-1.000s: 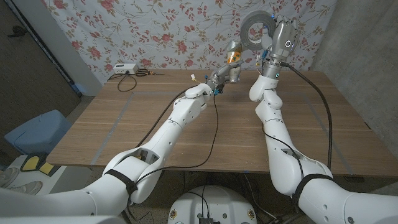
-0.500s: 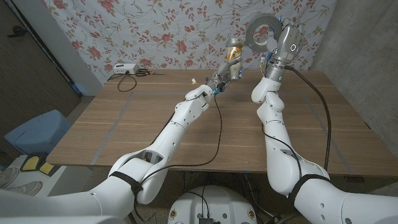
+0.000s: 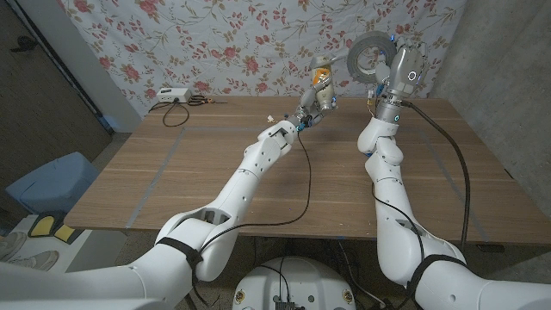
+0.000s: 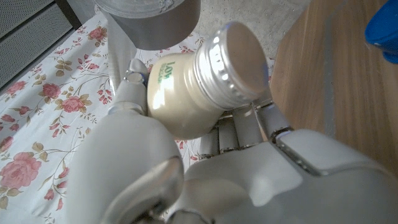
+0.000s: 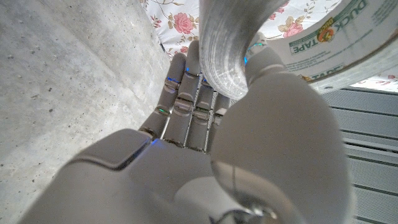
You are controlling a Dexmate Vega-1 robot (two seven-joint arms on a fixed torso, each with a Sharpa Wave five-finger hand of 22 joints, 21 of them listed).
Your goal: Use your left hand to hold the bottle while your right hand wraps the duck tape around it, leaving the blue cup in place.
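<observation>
Your left robot hand (image 3: 312,107) grips the bottle (image 3: 323,79) and holds it raised over the far side of the desk (image 3: 198,164), tilted, in front of the flowered wall covering (image 3: 215,43). In the left wrist view the bottle's ribbed metal cap (image 4: 233,59) points toward the camera, the pale label (image 4: 171,78) is visible on its body, and your fingers (image 4: 239,127) close around it.

Your right robot hand (image 3: 400,58) holds the grey roll of duck tape (image 3: 366,53) high and just to the right of the bottle, clear of it in the head view. The right wrist view shows the roll (image 5: 230,43) pinched between thumb and fingers, its printed inner core (image 5: 336,46) facing out. Whether a free strip already runs from roll to bottle cannot be told. A grey band (image 4: 149,15) does hang just beyond the bottle in the left wrist view.

This reads as the wrapping step, early or mid-turn, with both items aloft. Your next move likely calls for carrying the roll around the bottle while the left grip holds steady, keeping tension without pulling the bottle loose.

A corner of the blue cup (image 4: 384,28) appears to rest on the desk in the left wrist view. A small white device (image 3: 172,96) sits at the desk's far left.
</observation>
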